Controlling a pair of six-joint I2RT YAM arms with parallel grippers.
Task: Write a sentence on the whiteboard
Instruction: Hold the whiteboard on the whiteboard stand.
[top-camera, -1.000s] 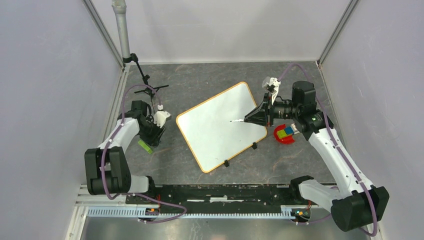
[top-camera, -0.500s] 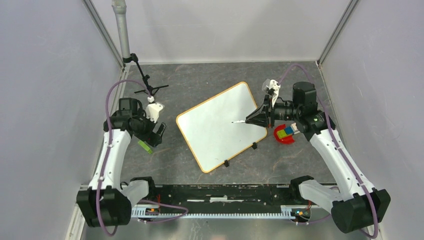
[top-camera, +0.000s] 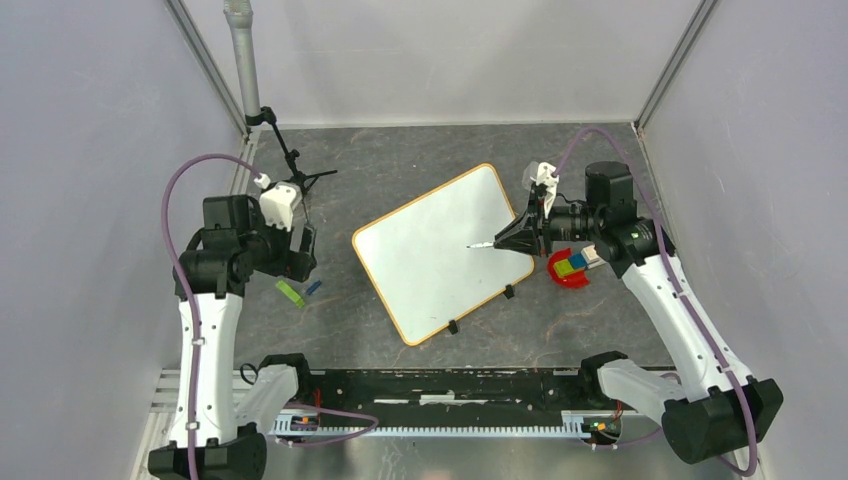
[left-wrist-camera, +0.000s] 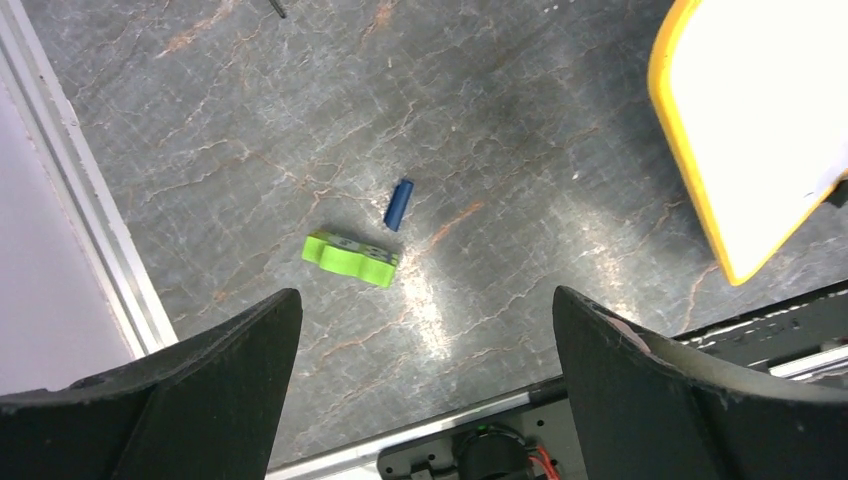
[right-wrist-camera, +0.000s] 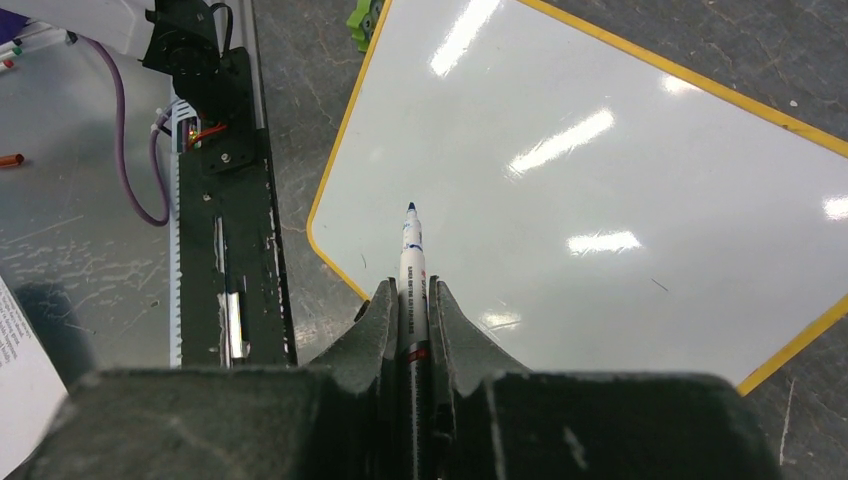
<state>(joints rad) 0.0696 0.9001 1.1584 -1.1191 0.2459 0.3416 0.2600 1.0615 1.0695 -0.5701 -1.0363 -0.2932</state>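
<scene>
Opening up wide, the left gripper (left-wrist-camera: 425, 300) looks like it's just dropped the blue cap (left-wrist-camera: 399, 203), which now lies beside a green block (left-wrist-camera: 350, 258) on the left of the table (left-wrist-camera: 250, 120). So the marker (right-wrist-camera: 411, 260) is uncapped and clamped tight in the right gripper (right-wrist-camera: 411, 300), tip over the whiteboard (top-camera: 430, 250) mid-table. No sentence on it yet. The left arm (top-camera: 205, 320) has lifted up and back. The right arm (top-camera: 680, 320) reaches in level from the right.

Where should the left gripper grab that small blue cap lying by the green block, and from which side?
Probably mid-length, from straight above, the left gripper closing across its narrow width. The blue cap lies flat, a short cylinder, one end close to the green block.
</scene>
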